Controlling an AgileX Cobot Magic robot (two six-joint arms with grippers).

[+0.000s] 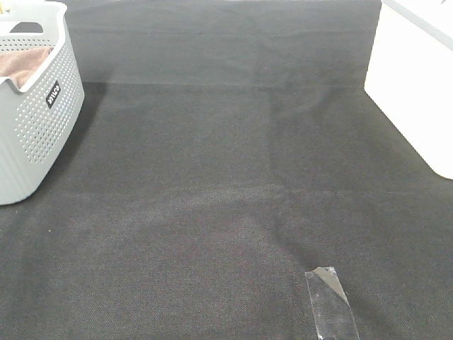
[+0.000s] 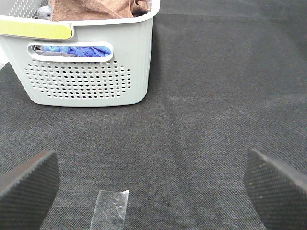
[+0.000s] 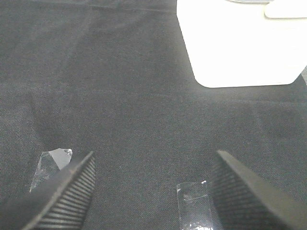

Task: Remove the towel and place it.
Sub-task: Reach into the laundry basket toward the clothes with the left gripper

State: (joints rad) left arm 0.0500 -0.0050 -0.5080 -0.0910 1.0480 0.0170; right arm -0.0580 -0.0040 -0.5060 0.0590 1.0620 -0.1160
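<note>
The brown towel (image 1: 21, 64) lies bunched inside the grey perforated basket (image 1: 35, 134) at the far left of the dark mat. In the left wrist view the towel (image 2: 91, 8) shows over the basket (image 2: 86, 72) rim, with blue cloth (image 2: 72, 49) behind the handle slot. My left gripper (image 2: 152, 184) is open and empty, high over the mat, well short of the basket. My right gripper (image 3: 153, 189) is open and empty over the mat. Neither gripper shows in the high view.
A white box (image 1: 414, 85) stands at the right edge and shows in the right wrist view (image 3: 240, 43). Clear tape strips lie on the mat (image 1: 329, 301), (image 2: 110, 211), (image 3: 194, 201). The dark mat (image 1: 226, 177) covers the table.
</note>
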